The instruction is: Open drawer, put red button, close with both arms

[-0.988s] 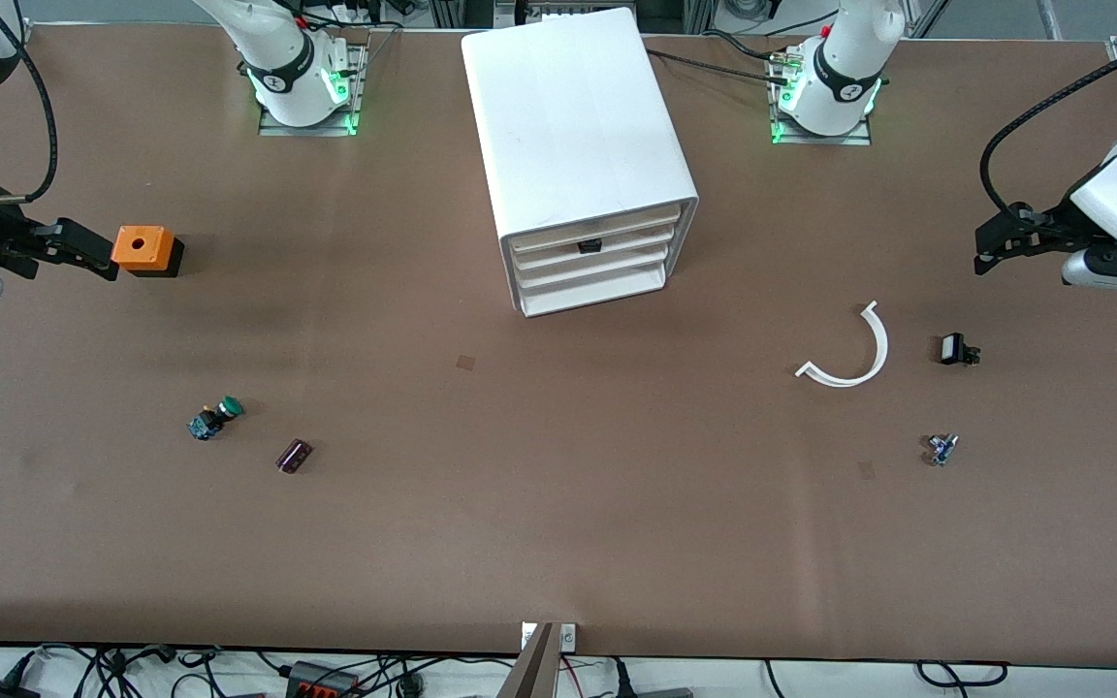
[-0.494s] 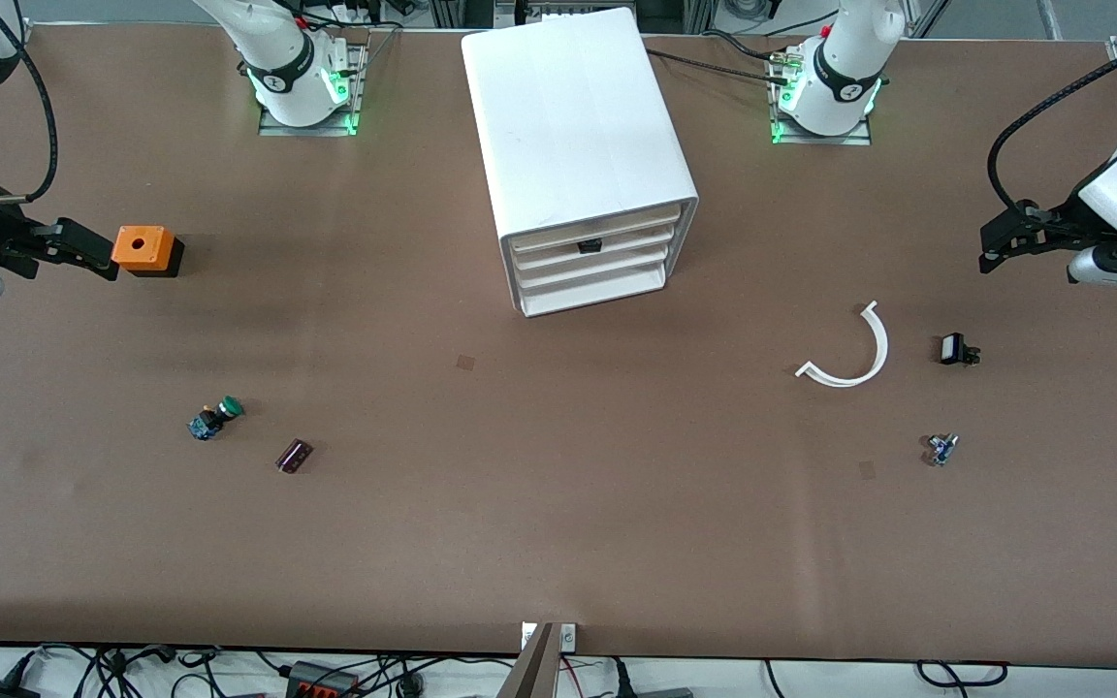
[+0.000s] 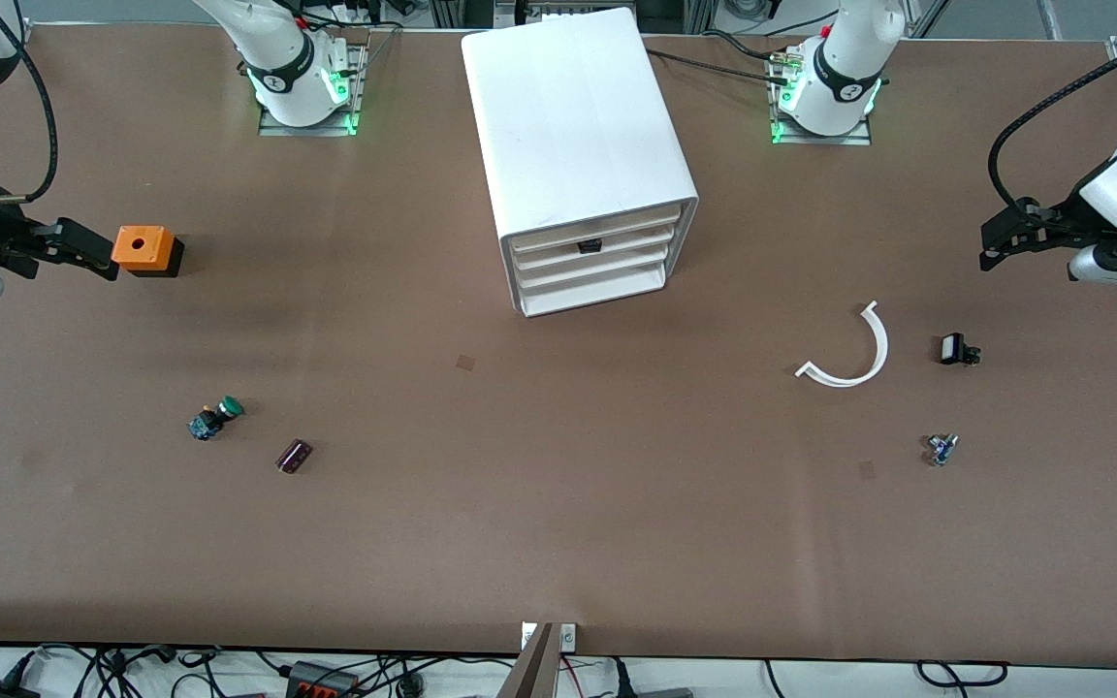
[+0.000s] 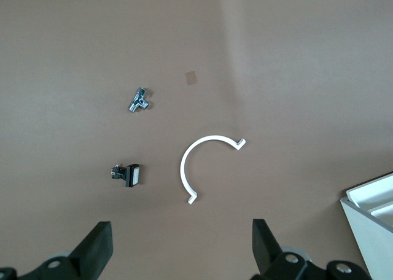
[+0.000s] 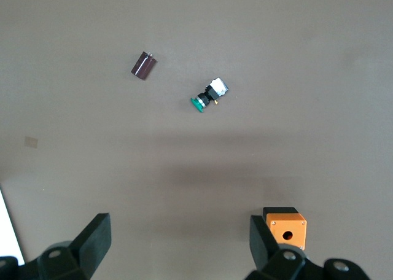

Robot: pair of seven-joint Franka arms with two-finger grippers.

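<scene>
Brown counter (image 3: 558,543) between two arms, small parts strewn toward both ends. Left claw (image 4: 178,255) spread wide, nothing between the fingers, hanging over the left arm's end of the counter. In the same place as a second ago, away from the white curved strip (image 3: 849,354), the black switch (image 3: 954,349) and the small metal fitting (image 3: 941,448).

Right claw (image 5: 178,249) likewise spread and holding nothing, parked over the right arm's end just beside the orange box (image 3: 143,249), unmoved across the same second. Nearer the front camera than the box and well apart from it, green button (image 3: 219,417) and purple capacitor (image 3: 294,456).

At mid-counter, white drawer cabinet (image 3: 578,145), all drawers (image 3: 597,267) pushed in flush. No red button anywhere on the open counter; shut inside a drawer or simply absent, impossible to tell. Fits drawers never pulled as well as drawers shut again over the button. Left arm's stillness with bare fingers settles neither.

Dark mark on the second drawer front too small to name. Both arms cut off at the front view's edges.
</scene>
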